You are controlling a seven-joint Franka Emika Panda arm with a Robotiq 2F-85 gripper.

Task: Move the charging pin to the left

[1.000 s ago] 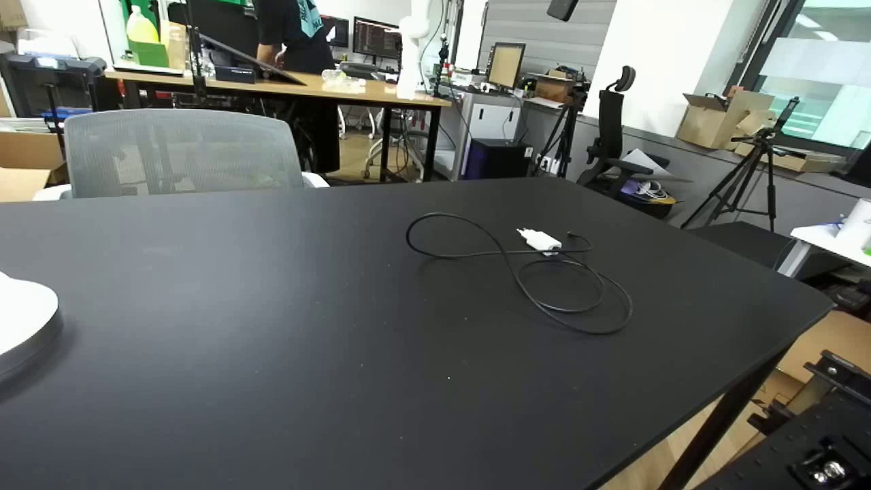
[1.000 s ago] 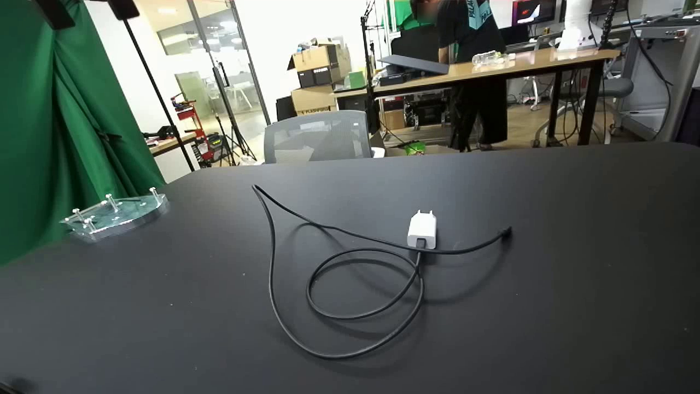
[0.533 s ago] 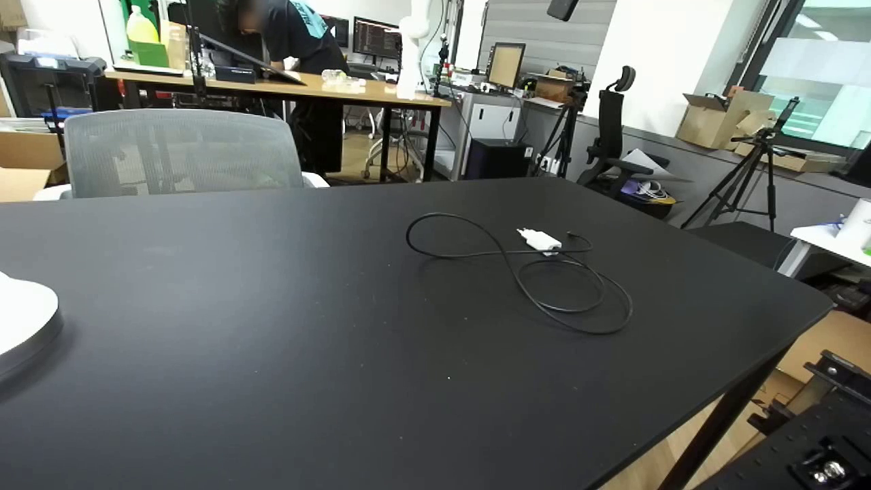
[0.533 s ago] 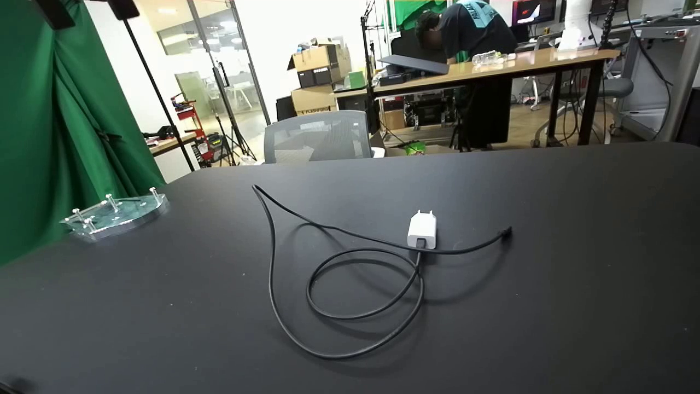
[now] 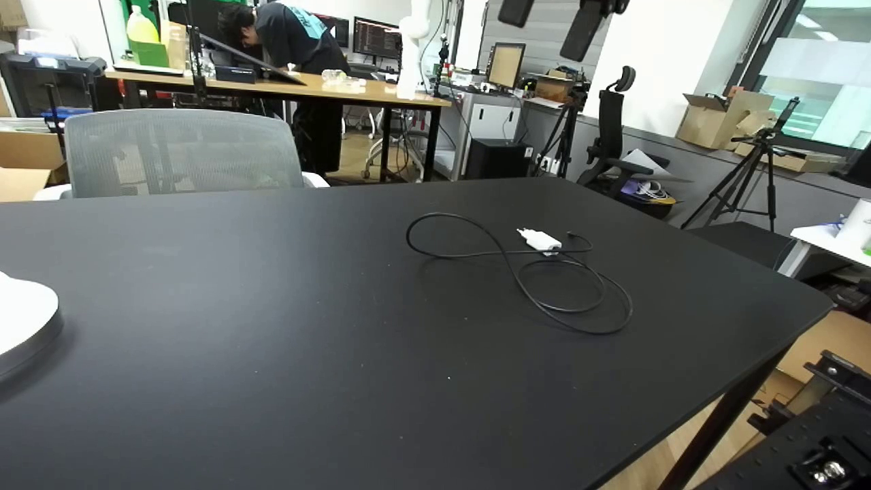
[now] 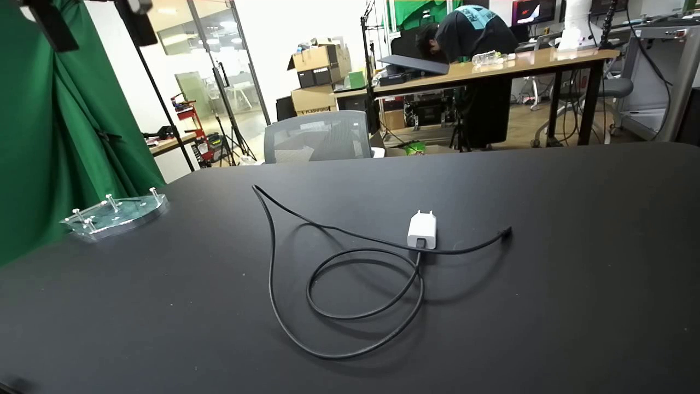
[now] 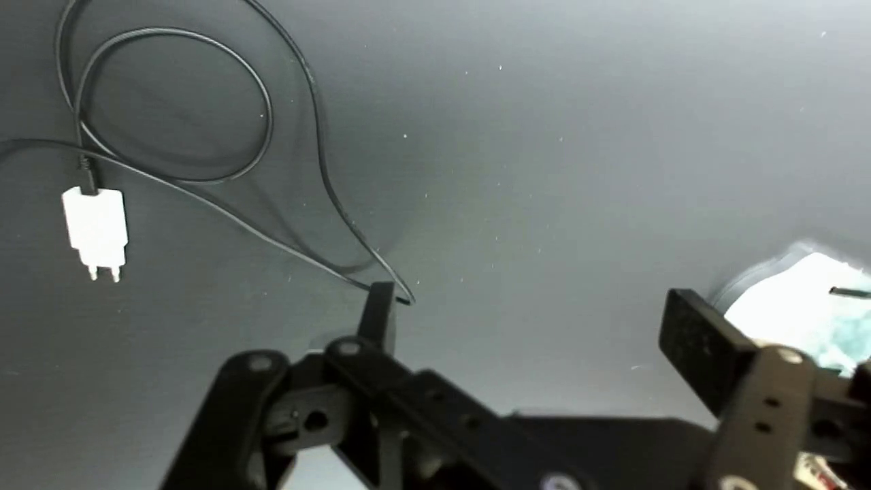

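The charging pin, a tiny black plug end (image 6: 506, 232), lies at the free end of the thin black cable (image 6: 350, 355) on the black table. It also shows in an exterior view (image 5: 570, 234). In the wrist view it is out of frame past the left edge. The cable's other end plugs into a white connector block (image 6: 422, 230), seen also in the wrist view (image 7: 99, 224). My gripper (image 7: 531, 291) is open and empty, above the table. In the wrist view its left finger overlaps the cable's bend. Its fingertips hang at the top of both exterior views (image 5: 546, 28) (image 6: 104, 37).
A plate with upright bolts (image 6: 117, 216) lies on the table, seen at the left edge in an exterior view (image 5: 27, 316) and by the right finger in the wrist view (image 7: 782, 313). A grey chair (image 5: 184, 153) stands at the table's far edge. A person (image 6: 470, 33) bends over another desk.
My gripper has come down a little in both exterior views, and both fingers now show in each. The cable, block and plug end have not moved. The person in the background has bent over.
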